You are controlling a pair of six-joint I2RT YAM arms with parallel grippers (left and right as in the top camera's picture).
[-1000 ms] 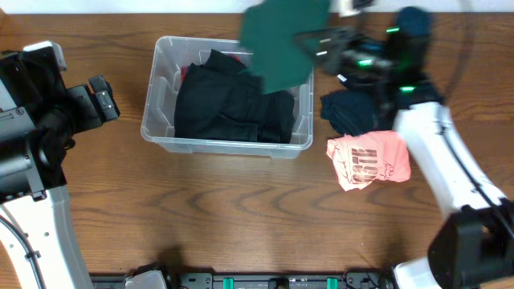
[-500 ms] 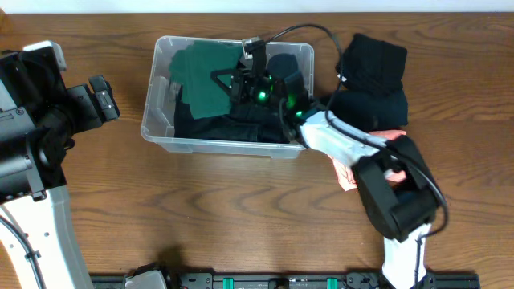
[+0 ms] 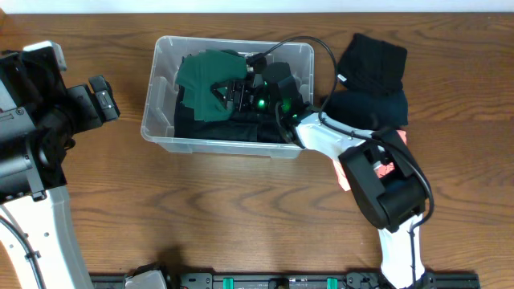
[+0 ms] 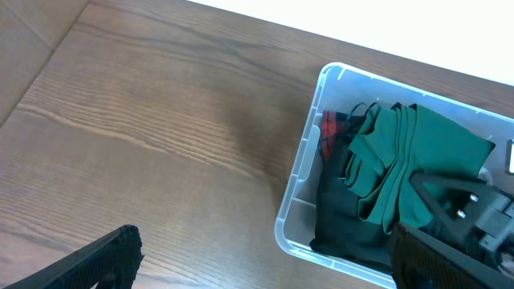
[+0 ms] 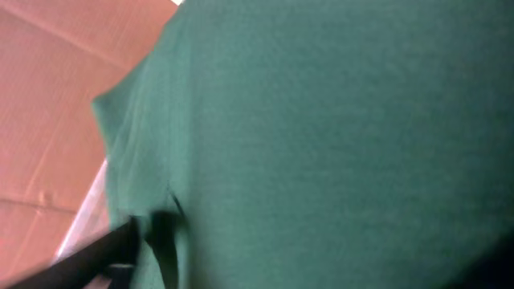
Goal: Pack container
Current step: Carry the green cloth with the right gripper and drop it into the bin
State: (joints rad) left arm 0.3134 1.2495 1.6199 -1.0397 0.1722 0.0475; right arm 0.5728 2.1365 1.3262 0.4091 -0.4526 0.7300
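The container [image 3: 157, 96] is seen toward 12 o'clock on the wooden table [image 3: 241, 217], its long sides running from 9 to 3 o'clock. It is partly filled with black clothes [image 3: 209, 124], and a green cloth [image 3: 201, 76] is laid over them at the 11 o'clock part of the tub. The right gripper [image 3: 215, 91] is reached into the tub from 3 o'clock, and its fingers are opened wide, letting go of the green cloth. The left gripper [image 3: 103, 96] is held above bare table at 9 o'clock of the tub, with its fingers spread wide and nothing between them. A black cloth [image 3: 373, 56], a navy cloth [image 3: 365, 108] and a pink shirt [image 3: 401, 137] are piled at 3 o'clock of the tub.
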